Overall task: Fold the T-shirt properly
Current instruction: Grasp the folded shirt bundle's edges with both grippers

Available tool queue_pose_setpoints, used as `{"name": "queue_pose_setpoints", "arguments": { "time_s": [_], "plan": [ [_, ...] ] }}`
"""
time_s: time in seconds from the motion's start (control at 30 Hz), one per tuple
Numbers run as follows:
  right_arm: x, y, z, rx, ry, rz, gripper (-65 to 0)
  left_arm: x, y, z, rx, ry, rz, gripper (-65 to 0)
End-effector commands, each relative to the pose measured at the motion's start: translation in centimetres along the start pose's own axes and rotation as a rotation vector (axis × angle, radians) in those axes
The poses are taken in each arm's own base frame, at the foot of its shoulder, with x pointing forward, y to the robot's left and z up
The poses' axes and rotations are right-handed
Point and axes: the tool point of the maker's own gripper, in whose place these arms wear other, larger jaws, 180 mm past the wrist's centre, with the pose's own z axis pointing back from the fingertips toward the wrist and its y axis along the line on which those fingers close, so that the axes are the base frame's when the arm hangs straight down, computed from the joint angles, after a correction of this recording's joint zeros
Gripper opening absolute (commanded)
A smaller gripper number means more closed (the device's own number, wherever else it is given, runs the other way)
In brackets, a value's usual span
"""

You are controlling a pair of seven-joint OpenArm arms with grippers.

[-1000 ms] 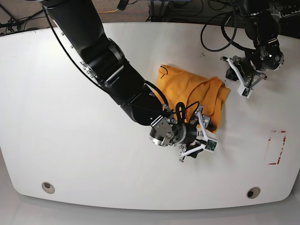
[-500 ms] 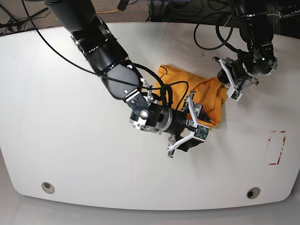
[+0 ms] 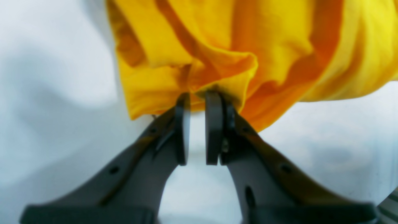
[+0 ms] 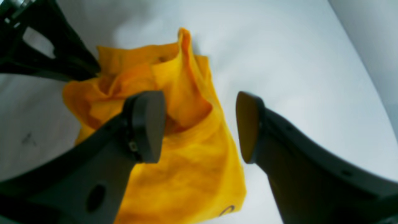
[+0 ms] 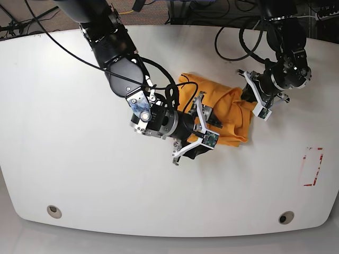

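Observation:
The orange-yellow T-shirt (image 5: 229, 112) lies bunched and partly folded at the middle of the white table (image 5: 69, 132). My left gripper (image 5: 252, 98) is at the shirt's right edge. In the left wrist view its jaws (image 3: 198, 95) stand almost together, holding nothing, above the shirt (image 3: 217, 46). My right gripper (image 5: 198, 132) is open over the shirt's near left part. In the right wrist view its fingers (image 4: 146, 124) straddle the cloth (image 4: 186, 161) with nothing held. A thin black mark (image 4: 227, 210) shows near the hem. The white tag is hidden.
A red-outlined rectangle (image 5: 312, 166) is marked on the table at the right. Two round holes (image 5: 53, 211) (image 5: 286, 217) sit near the front edge. Black cables (image 5: 233, 32) hang at the back. The left gripper's dark frame (image 4: 46, 56) shows in the right wrist view.
My right arm has swung up and left, its open gripper now over the shirt. My left gripper has moved left over the shirt's right edge, still closed.

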Motion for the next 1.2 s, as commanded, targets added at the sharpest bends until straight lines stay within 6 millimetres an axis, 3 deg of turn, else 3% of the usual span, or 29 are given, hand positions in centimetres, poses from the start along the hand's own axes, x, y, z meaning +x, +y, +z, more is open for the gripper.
{"name": "queue_pose_setpoints", "arguments": {
  "time_s": [0.0,0.13,0.33,0.6,0.83,0.93,1.17],
  "plan": [
    [0.8,0.2,0.2,0.0,-0.039,-0.008,-30.6,1.7,0.7,1.1,0.028,-0.058,-0.024,-58.6],
    [-0.7,0.8,-1.0,0.035,0.0,-0.045,-30.6,0.9,3.7,2.7,0.113,-0.069,0.041,-58.5],
    [0.3,3.4,-2.2,0.1,-0.005,-0.017,-30.8,-0.7,8.5,5.8,0.24,-0.06,0.09,-58.5],
    [1.2,6.5,-3.7,0.173,-0.017,-0.033,-30.8,-2.3,12.3,8.5,0.34,-0.045,0.137,-58.6],
    [0.2,6.7,-5.8,0.215,-0.005,-0.088,-30.8,-3.6,12.7,8.8,0.349,-0.023,0.159,-58.6],
    [0.6,5.3,-6.8,0.209,0.0,-0.081,-30.8,-3.9,12.9,9.0,0.359,-0.022,0.173,-58.5],
    [4.3,1.9,-7.2,0.168,-0.075,-0.027,-30.8,-4.8,11.6,8.3,0.324,0.009,0.161,-58.5]
  ]
}}
